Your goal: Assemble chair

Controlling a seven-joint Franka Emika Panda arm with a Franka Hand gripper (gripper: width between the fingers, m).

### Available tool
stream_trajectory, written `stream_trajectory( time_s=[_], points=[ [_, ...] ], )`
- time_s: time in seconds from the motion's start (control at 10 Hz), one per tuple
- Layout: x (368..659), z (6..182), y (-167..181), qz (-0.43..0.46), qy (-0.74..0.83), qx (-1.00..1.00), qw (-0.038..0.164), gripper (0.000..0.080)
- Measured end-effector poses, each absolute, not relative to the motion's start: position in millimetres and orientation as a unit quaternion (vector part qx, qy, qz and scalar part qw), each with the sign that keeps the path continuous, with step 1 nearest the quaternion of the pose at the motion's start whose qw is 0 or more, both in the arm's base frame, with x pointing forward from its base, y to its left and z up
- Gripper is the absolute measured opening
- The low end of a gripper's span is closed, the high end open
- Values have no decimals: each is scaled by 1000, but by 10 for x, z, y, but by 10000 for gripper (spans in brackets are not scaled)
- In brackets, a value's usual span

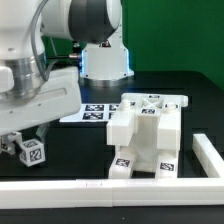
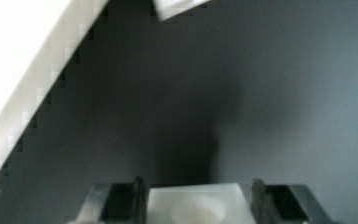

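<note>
The gripper [image 1: 27, 143] hangs at the exterior view's left, above the black table [image 1: 70, 150], its jaws clamped on a small tagged chair nut [image 1: 33, 152]. The wrist view shows that white chair nut [image 2: 197, 207] filling the gap between the fingers [image 2: 123, 200]. The part-built chair [image 1: 148, 135] stands well apart to the exterior view's right, just beside the marker board [image 1: 95, 112]. The carry should probably stay level and high enough to clear the chair's upper blocks. The nut then wants squaring over its place before it is lowered.
</note>
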State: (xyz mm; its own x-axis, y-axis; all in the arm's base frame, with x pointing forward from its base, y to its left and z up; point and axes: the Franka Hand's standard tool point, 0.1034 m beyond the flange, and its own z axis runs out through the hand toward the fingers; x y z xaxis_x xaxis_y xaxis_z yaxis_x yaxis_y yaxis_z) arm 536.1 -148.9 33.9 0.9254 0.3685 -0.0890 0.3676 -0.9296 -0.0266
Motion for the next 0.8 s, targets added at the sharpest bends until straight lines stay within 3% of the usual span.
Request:
stream_trajectory(
  time_s=[0.2,0.5,0.6,0.8],
  points=[
    [5139,500,-1367,42,-36,-998,20,281],
    [5144,428,-1356,46,33,-998,18,282],
    [4896,315,-1253,56,119,-991,26,282],
    [4586,204,-1083,56,161,-985,15,282]
  ],
)
